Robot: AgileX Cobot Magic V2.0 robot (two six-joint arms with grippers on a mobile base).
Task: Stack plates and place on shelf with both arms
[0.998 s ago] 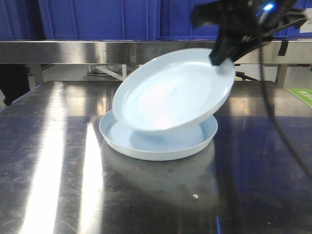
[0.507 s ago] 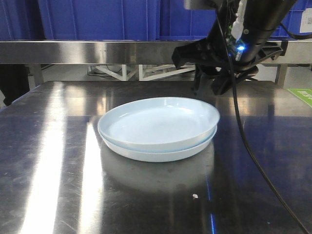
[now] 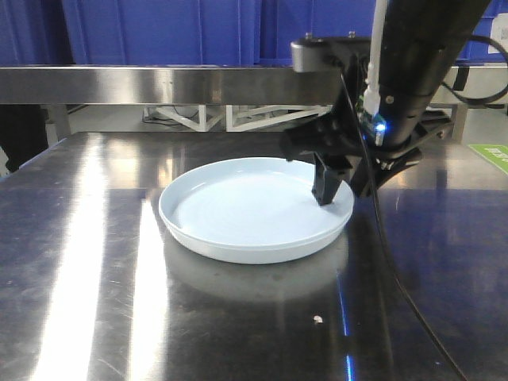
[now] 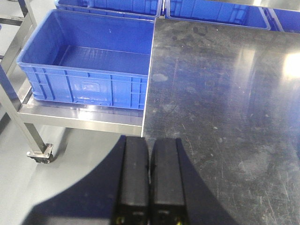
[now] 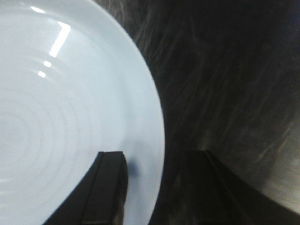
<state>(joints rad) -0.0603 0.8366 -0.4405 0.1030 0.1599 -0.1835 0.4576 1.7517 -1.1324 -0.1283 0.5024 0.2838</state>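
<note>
Scratched stainless steel is stretching across the foreground as the bench (image 3: 79, 278), throwing back long streaks of light. At its middle the plates (image 3: 238, 214) are lying flat, nested so closely that they are reading almost as one dish, and the seam between them is hard to pick out. They are looking pale blue-white, round and shallow, glossy and unpatterned, with a low raised rim and faint concentric rings showing in the well. At their far right edge the right tool (image 3: 341, 194) is pointing down with its jaws apart, holding nothing. In the right wrist view one of its fingers (image 5: 110, 187) is hanging over the inside of the plates while the other is standing over bare steel, so the rim is running between them with space on both sides. Above it the right arm (image 3: 413, 63) is rising black and bulky, a small blue light (image 3: 381, 125) glowing on it and a dark cable (image 3: 397, 270) trailing down toward the front. Behind, the shelf (image 3: 159, 83) is showing its flat brushed rail, with blue crates (image 3: 159, 32) sitting above. In the left wrist view, the left tool (image 4: 150, 178) is hovering over the bench's edge with its fingers pressed together and nothing between them, facing an open blue crate (image 4: 89, 61) resting on a low steel ledge (image 4: 79, 117).
</note>
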